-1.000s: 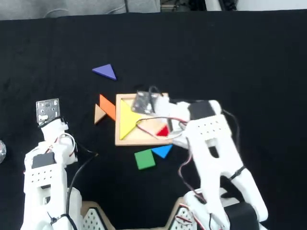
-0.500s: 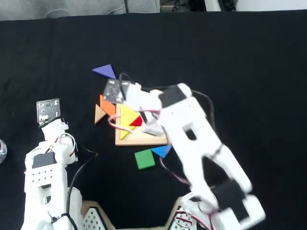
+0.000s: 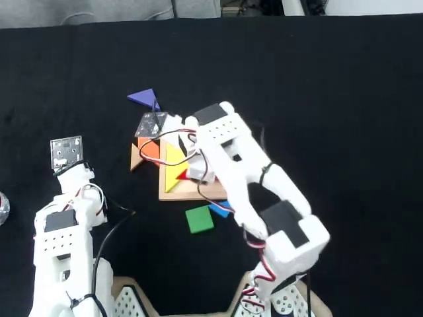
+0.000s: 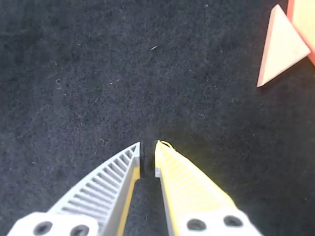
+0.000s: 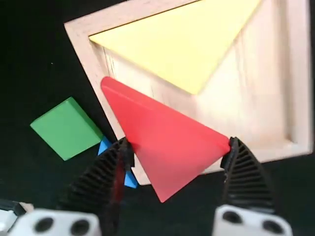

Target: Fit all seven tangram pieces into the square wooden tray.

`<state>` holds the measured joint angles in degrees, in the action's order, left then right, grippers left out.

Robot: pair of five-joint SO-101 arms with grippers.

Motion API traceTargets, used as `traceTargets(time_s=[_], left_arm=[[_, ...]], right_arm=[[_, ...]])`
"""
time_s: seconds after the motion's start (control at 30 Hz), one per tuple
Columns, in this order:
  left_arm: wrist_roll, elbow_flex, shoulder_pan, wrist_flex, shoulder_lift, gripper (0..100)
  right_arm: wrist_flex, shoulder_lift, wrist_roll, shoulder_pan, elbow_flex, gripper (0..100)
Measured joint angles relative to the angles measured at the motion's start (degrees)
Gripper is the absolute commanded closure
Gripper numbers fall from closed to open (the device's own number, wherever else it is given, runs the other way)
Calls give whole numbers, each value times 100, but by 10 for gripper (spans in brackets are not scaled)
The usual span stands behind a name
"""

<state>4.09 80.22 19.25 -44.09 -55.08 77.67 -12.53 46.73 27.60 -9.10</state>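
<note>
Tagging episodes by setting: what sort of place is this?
Probably a lab or workshop bench for robot tests: a black-cloth table, a white left arm and right arm at its edge, and a wooden tray, with the right claw gripping a red triangle.

From the high spot: fixed, staring almost straight down at the black table [image 3: 344,99] from well back, with both arm bases along the near edge. From the left wrist: peering down along the left gripper [image 4: 147,145] at the cloth from really close, catching the tan triangle [image 4: 280,46] also seen from up high beside the tray [image 3: 192,193]. From the right wrist: same deal past the right gripper [image 5: 177,142], close over that tray's corner, sharing the red triangle [image 5: 162,130], yellow triangle [image 5: 187,44] and green square [image 5: 66,128] with the overhead.
</note>
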Motion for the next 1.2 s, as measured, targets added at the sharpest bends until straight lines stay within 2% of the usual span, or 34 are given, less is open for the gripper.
traceTargets(time_s=[0.77, 1.0, 1.2], left_arm=[[0, 0, 0, 0, 0, 927], [0, 0, 0, 0, 0, 927], [0, 0, 0, 0, 0, 927]], right_arm=[[-413, -378, 35, 352, -88, 763], [-431, -378, 35, 369, -88, 652], [-431, -378, 35, 369, -88, 658]])
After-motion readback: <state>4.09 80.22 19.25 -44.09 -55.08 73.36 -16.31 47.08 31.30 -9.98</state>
